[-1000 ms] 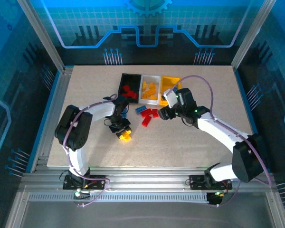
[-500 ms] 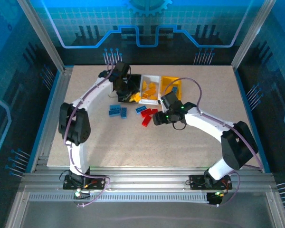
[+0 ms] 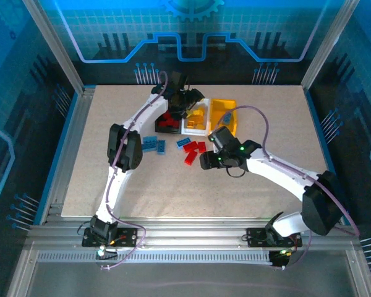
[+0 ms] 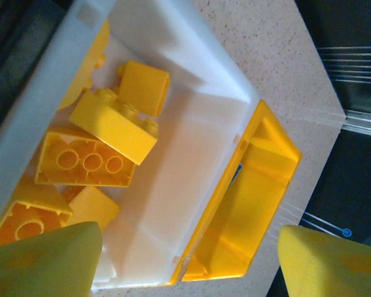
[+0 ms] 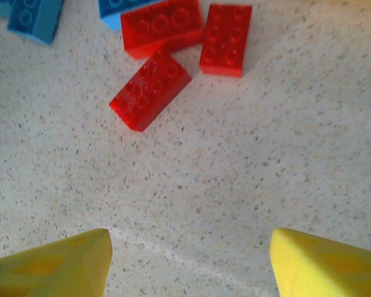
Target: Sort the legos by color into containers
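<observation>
The three containers stand in a row by the far edge of the counter (image 3: 247, 198): the black bin (image 3: 164, 129) holds red pieces, the white bin (image 4: 198, 124) holds yellow bricks (image 4: 114, 127), and the yellow-orange bin (image 3: 219, 108) sits touching it. The left claw (image 4: 185, 260) hangs over the white bin, spread wide and empty, placed as for a drop there. Loose red bricks (image 5: 149, 91) and blue bricks (image 3: 153, 145) lie unsorted near the counter's middle. The right claw (image 5: 188, 260) hovers over bare counter just short of the red bricks, wide and empty, apparently lining up a pick.
</observation>
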Action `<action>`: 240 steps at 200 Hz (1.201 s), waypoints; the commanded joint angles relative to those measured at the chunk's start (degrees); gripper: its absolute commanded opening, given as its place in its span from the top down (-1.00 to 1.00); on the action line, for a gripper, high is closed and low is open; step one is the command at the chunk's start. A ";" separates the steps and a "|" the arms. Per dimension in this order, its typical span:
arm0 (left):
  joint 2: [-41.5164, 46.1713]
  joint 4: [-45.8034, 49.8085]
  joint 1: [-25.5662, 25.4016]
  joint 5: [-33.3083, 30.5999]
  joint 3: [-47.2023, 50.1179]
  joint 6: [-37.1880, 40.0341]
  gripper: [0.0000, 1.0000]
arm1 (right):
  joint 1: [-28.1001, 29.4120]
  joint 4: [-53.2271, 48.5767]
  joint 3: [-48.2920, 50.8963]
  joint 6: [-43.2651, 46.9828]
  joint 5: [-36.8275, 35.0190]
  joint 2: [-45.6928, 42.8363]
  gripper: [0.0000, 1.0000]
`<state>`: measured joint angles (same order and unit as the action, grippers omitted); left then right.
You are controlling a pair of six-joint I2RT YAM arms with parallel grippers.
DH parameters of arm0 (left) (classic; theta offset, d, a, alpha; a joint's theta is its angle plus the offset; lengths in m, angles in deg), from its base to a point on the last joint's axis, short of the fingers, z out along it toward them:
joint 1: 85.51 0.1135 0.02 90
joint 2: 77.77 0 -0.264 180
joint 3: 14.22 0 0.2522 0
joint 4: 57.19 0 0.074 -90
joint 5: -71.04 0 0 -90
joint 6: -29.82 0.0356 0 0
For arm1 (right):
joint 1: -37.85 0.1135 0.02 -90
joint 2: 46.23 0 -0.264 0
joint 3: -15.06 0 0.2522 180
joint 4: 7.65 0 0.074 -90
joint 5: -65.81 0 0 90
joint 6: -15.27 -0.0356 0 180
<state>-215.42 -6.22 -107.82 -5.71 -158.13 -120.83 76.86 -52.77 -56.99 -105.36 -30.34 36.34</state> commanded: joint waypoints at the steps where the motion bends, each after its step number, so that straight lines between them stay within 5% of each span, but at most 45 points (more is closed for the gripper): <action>1: 5.01 3.42 -0.02 -1.53 -0.24 5.42 -0.52 | 2.26 -2.95 -4.30 -2.68 -2.40 5.54 -0.39; 68: 34.88 5.03 3.77 -8.40 30.80 18.58 -0.56 | 7.99 -12.33 -26.73 -12.74 -9.95 29.11 -0.42; 117: 53.25 7.05 8.85 -8.86 49.19 21.41 -0.58 | 7.58 -17.86 -32.77 -20.20 -15.35 36.73 -0.40; 185: 64.82 11.19 11.84 -8.84 60.51 24.16 -0.60 | 5.78 -12.76 -30.76 -25.19 -15.77 39.33 -0.32; 240: 66.80 10.75 12.29 -7.52 63.84 23.85 -0.60 | 5.64 -11.82 -24.59 -25.30 -16.21 34.55 0.13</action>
<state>-149.67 3.75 -96.06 -13.79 -96.01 -98.53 83.04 -61.75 -85.55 -129.47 -44.50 72.38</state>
